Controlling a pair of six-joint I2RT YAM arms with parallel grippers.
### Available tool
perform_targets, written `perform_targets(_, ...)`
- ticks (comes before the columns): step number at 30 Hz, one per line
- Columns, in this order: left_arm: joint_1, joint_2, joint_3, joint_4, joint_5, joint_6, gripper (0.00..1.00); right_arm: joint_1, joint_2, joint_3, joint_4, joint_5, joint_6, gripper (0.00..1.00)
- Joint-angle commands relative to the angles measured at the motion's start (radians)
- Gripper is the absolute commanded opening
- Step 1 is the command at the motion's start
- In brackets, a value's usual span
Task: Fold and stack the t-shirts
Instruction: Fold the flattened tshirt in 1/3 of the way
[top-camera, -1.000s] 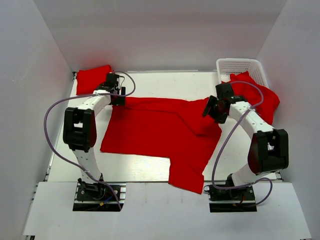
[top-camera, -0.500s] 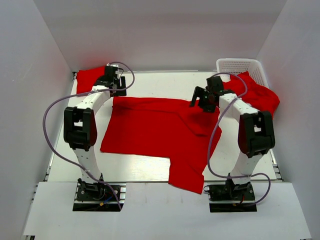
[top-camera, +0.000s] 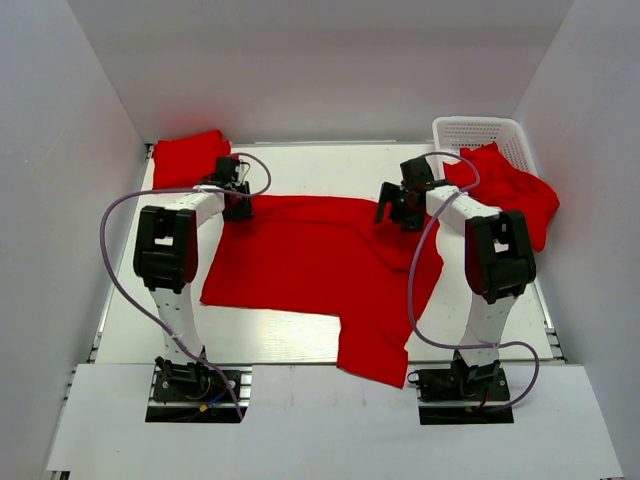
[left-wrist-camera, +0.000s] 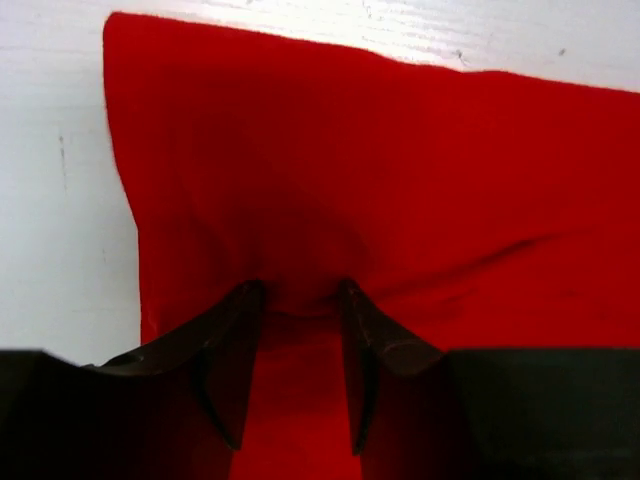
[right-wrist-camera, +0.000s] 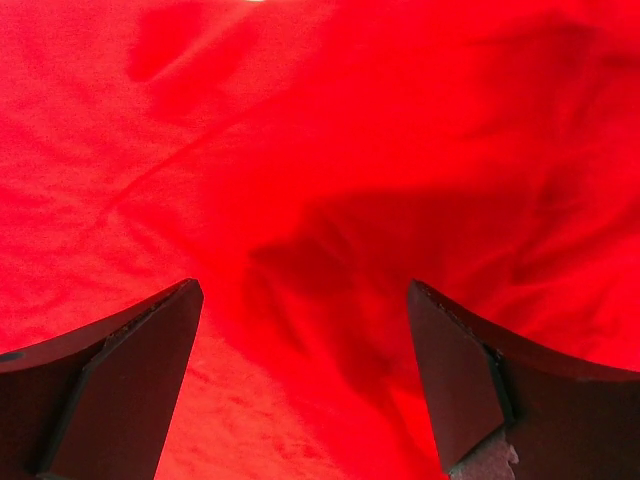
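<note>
A red t-shirt (top-camera: 310, 265) lies spread flat across the middle of the white table. My left gripper (top-camera: 237, 203) presses down on its far left corner. In the left wrist view the left gripper (left-wrist-camera: 300, 292) is half closed, its fingertips (left-wrist-camera: 250, 292) dragging a small pucker of the red t-shirt (left-wrist-camera: 400, 150) between them, with a gap still showing. My right gripper (top-camera: 396, 206) sits over the shirt's far right part. In the right wrist view the right gripper (right-wrist-camera: 300, 290) stands wide open just above the red t-shirt (right-wrist-camera: 330, 150), holding nothing.
A folded red t-shirt (top-camera: 186, 156) lies at the back left corner. A white basket (top-camera: 478, 128) stands at the back right, with crumpled red t-shirts (top-camera: 512, 195) spilling over its front. Bare table (left-wrist-camera: 60, 200) shows left of the shirt corner.
The left gripper came down onto the shirt's far left corner and narrowed its jaws. The right gripper swung left from near the basket onto the shirt's far right part and opened wider.
</note>
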Motion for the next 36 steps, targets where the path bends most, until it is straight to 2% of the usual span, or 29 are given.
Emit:
perform_targets(1, 0.007, -0.078, -0.053, 0.013, 0.043, -0.02, 0.46, -0.008, 0.016, -0.011, -0.048, 0.081, 0.034, 0.88)
perform_targets(6, 0.007, -0.092, -0.119, 0.013, -0.001, -0.02, 0.45, -0.019, 0.019, -0.026, -0.084, 0.153, 0.068, 0.88)
perform_targets(7, 0.007, -0.078, -0.119, 0.002, -0.015, -0.029, 0.43, -0.024, 0.02, -0.029, -0.086, 0.161, 0.071, 0.9)
perform_targets(12, 0.027, -0.066, -0.081, -0.076, -0.139, -0.066, 0.44, -0.039, 0.028, -0.023, -0.098, 0.166, 0.082, 0.9)
perform_targets(13, 0.041, -0.066, -0.081, -0.076, -0.14, -0.066, 0.46, -0.039, 0.04, -0.025, -0.097, 0.169, 0.083, 0.9)
perform_targets(14, 0.041, -0.066, -0.071, -0.076, -0.14, -0.066, 0.57, -0.045, 0.042, -0.022, -0.098, 0.169, 0.08, 0.9)
perform_targets(15, 0.052, -0.075, -0.071, -0.076, -0.14, -0.066, 0.64, -0.047, 0.045, -0.014, -0.103, 0.173, 0.08, 0.9)
perform_targets(17, 0.062, -0.075, -0.041, -0.067, -0.121, -0.057, 0.74, -0.056, 0.06, -0.005, -0.1, 0.176, 0.077, 0.9)
perform_targets(23, 0.072, -0.075, 0.037, -0.073, -0.101, -0.033, 0.77, -0.057, 0.054, 0.046, -0.071, 0.175, 0.01, 0.9)
perform_targets(26, 0.081, -0.121, 0.05, -0.05, -0.068, -0.023, 0.99, -0.05, 0.024, 0.072, -0.048, 0.115, -0.048, 0.9)
perform_targets(30, 0.081, -0.146, 0.05, -0.012, 0.001, -0.013, 0.99, -0.045, -0.033, 0.078, 0.01, 0.083, -0.091, 0.9)
perform_targets(36, 0.061, -0.098, 0.106, -0.003, 0.006, 0.007, 0.99, -0.048, -0.032, 0.115, 0.02, 0.081, -0.116, 0.9)
